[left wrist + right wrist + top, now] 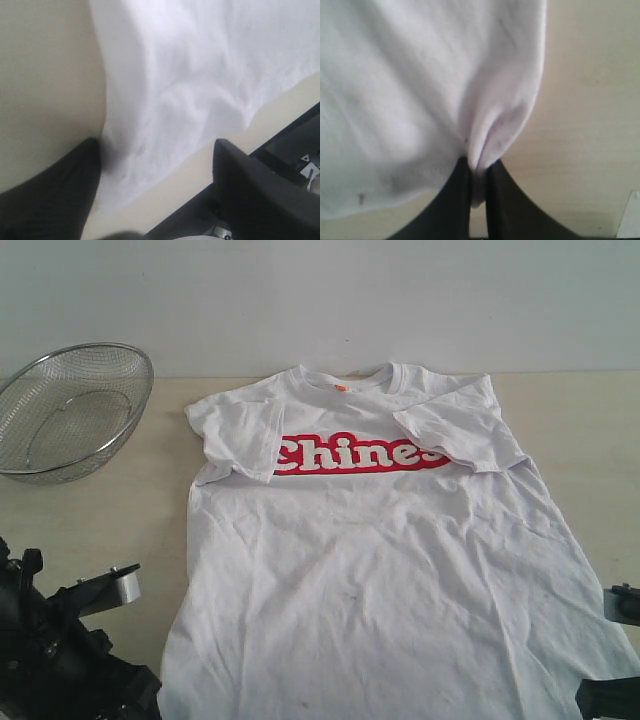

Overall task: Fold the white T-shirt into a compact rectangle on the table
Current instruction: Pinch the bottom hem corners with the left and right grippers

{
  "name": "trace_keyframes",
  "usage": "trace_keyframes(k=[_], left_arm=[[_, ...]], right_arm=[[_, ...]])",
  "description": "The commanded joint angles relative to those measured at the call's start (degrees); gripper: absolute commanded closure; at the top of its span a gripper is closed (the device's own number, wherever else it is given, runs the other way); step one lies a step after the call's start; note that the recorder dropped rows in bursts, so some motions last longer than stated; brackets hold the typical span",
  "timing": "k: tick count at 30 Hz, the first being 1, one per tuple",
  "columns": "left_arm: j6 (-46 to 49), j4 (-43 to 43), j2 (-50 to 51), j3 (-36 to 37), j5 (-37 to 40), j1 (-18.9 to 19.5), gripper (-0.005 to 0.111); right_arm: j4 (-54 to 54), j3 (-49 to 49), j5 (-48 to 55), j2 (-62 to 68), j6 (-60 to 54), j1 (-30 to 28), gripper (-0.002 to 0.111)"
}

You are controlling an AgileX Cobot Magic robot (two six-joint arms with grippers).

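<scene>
Pickup of the hem corners is the step we judge to be in hand. The white T-shirt (370,560) lies face up at the middle of the table (120,530), collar toward twelve o'clock, hem toward six, both sleeves already turned in over the chest. At five o'clock the right gripper (477,167) is pressed together on a pucker of fabric at the hem corner. At seven o'clock the left gripper (156,145) stands spread, straddling the other corner without pinching it. Next, we think, the left must close on its corner, and then both can carry the hem evenly up toward the collar. The chest lettering (360,455) reads "Chines" in white on red, its last letter hidden under a sleeve. The orange neck tag (341,387) is too small for us to read. A wire basket (70,410) sits at ten o'clock, apart from the shirt.
</scene>
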Motion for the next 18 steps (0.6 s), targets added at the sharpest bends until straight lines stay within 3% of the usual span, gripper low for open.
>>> trace_keyframes(k=[1,10,15,18], left_arm=[[0.4,-3.3,0.3,0.0,-2.3,-0.5,0.045],[0.5,-3.1,0.3,0.0,-3.7,-2.7,0.047],[0.5,-2.6,0.3,0.0,-5.2,-4.5,0.055],[0.5,-2.6,0.3,0.0,-5.8,-4.5,0.065]], right_arm=[[0.5,0.3,-2.7,0.6,-0.6,-0.1,0.108],[0.5,0.3,-2.8,0.6,-0.6,-0.1,0.108],[0.5,0.3,-2.7,0.6,-0.6,-0.1,0.108],[0.5,0.3,-2.7,0.6,-0.6,-0.1,0.108]])
